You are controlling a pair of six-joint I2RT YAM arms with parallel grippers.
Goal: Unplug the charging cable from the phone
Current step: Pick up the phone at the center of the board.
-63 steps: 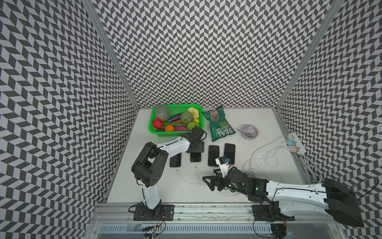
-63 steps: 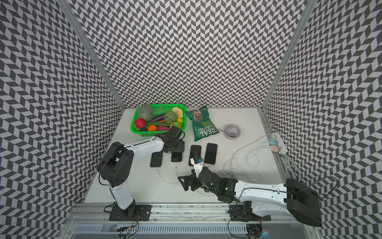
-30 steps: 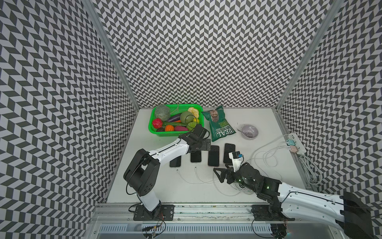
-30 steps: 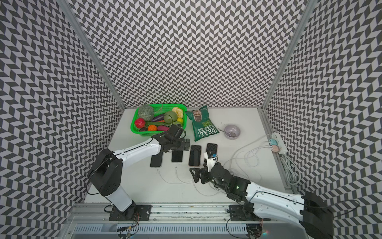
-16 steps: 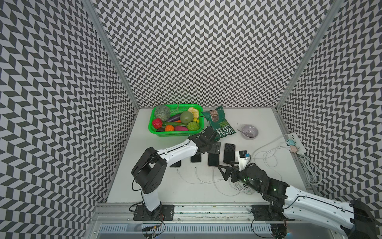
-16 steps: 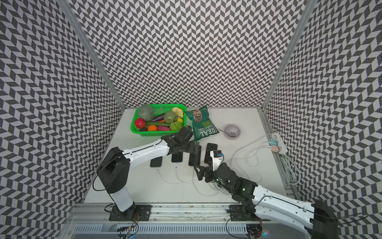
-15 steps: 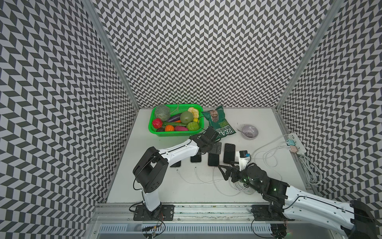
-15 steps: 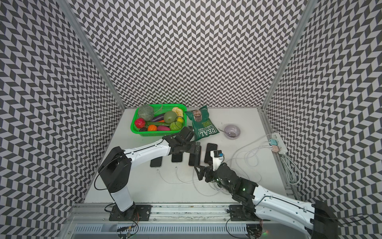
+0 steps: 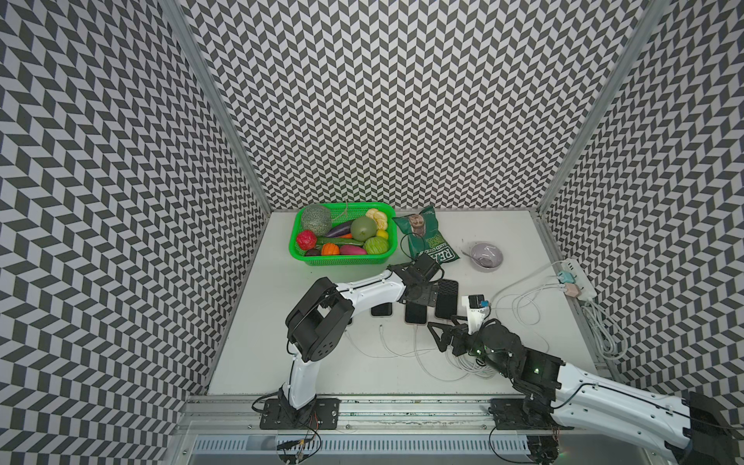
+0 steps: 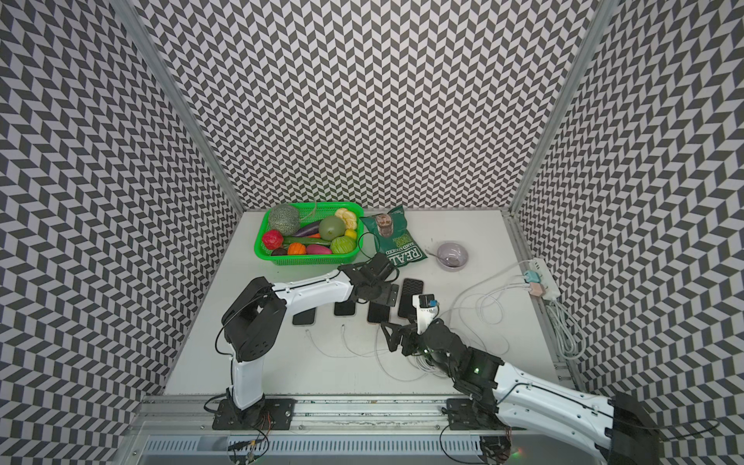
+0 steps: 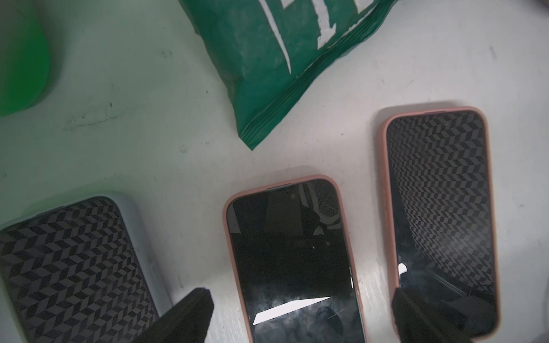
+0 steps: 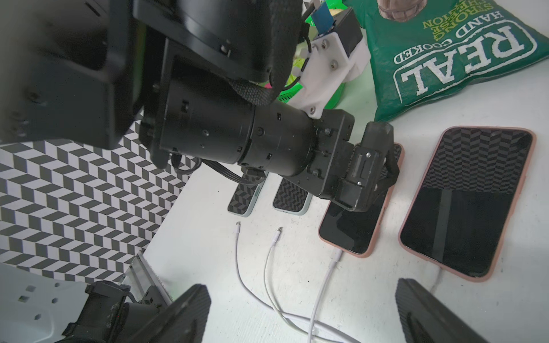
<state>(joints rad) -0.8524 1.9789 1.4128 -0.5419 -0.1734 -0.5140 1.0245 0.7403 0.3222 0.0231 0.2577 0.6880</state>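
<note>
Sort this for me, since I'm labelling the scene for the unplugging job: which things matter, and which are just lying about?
Job: pink-cased phone, its plugged-in white cable, left claw open above it, right claw open near the cable; the second pink phone also seems plugged.
Lying about: green basket, crisp bag, bowl, two unplugged phones, loose cable ends.

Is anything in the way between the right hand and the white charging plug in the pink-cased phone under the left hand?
Nothing visible. The open right hand faces the white plug at the near end of the pink-cased phone, with only bare table between. The left hand sits over that phone's far half, away from the plug.
</note>
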